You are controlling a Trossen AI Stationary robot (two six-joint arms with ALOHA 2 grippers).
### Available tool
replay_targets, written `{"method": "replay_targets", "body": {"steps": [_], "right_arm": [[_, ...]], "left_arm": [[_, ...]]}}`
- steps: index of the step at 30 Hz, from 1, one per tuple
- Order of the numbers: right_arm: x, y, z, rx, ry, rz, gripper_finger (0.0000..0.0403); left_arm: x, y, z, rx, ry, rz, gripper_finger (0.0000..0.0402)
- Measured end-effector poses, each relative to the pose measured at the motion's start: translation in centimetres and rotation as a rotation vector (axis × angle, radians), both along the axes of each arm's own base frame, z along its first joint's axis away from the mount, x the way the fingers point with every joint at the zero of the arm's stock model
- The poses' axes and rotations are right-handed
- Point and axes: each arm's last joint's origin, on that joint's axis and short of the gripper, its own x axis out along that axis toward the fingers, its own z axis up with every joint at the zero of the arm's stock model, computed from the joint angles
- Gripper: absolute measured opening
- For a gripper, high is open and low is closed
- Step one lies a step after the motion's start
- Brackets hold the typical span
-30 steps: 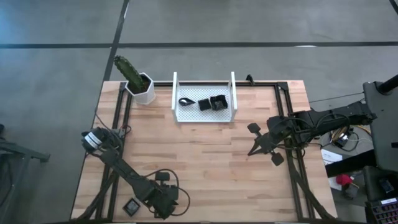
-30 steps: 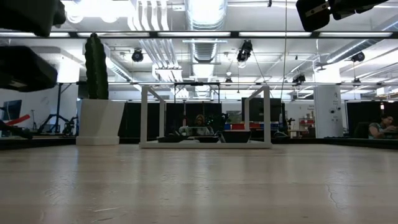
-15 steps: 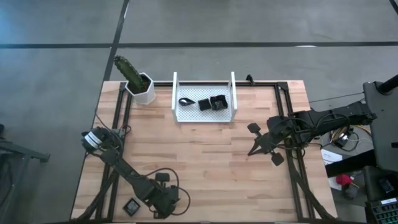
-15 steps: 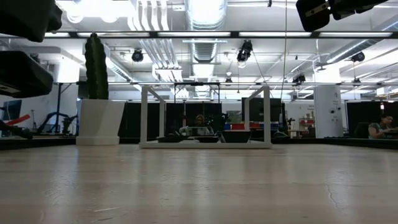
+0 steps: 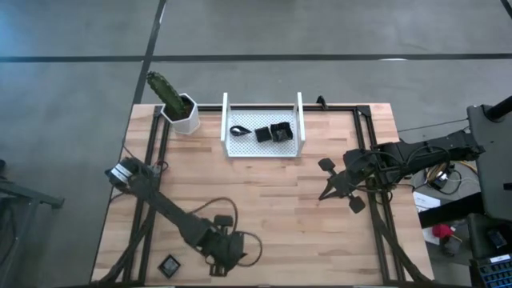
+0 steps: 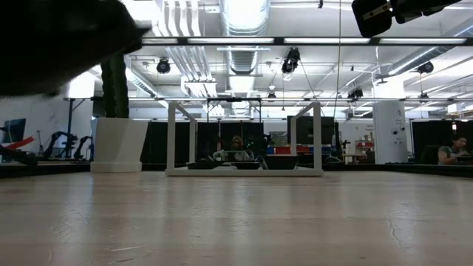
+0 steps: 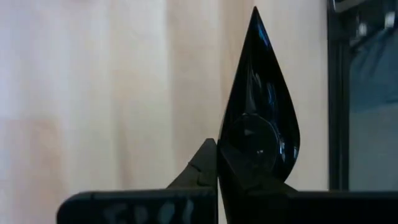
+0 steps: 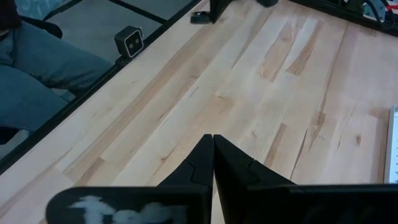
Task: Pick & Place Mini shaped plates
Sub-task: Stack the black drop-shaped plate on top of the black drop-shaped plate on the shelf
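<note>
A dark teardrop mini plate [image 7: 258,124] sits in my left gripper [image 5: 228,250], which is shut on it above the table's near edge, left of the middle. A square mini plate [image 5: 169,265] lies flat on the wood to the left of that gripper. Three more mini plates, a teardrop one [image 5: 238,130] and two square ones [image 5: 272,133], lie in the white tray [image 5: 225,120] at the far middle. My right gripper [image 5: 324,194] hangs shut and empty over the table's right side. My left gripper pinches the teardrop plate at its round end [image 7: 249,163]. One finger [image 7: 200,167] shows beside the plate; the other shows in front of the plate. The fingers slant steeply down. The plate's pointed tip [image 7: 254,15] points away from the gripper, and the plate is clear of the wood.
A white pot with a cactus [image 5: 182,112] stands at the far left corner, beside the tray. A small black box [image 8: 129,40] sits at the table's edge, with a person's legs [image 8: 50,68] beyond it. Bare wood lies between both grippers and the tray.
My left gripper has gone up and toward the table's right edge, away from the square plate, which stays where it was. In the low view the arm's dark bulk now fills the upper left corner.
</note>
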Motion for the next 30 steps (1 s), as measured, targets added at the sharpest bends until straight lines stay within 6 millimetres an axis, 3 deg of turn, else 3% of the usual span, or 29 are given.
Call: {"method": "replay_targets", "body": {"steps": [7,16,22,30], "right_arm": [[0.0,0.0,0.0,0.003,0.002,-0.002,0.0008],[0.0,0.0,0.0,0.018,0.013,-0.015,0.0008],[0.0,0.0,0.0,0.031,0.022,-0.026,0.0008],[0.0,0.0,0.0,0.024,0.018,-0.02,0.0008]], "left_arm": [[3.1,5.2,5.5,0.116,-0.058,-0.03,0.0],[6.2,14.9,10.9,0.26,-0.105,-0.063,0.0],[6.8,21.9,12.7,0.345,-0.117,-0.057,0.0],[5.9,30.3,12.8,0.433,-0.063,-0.018,0.0]]}}
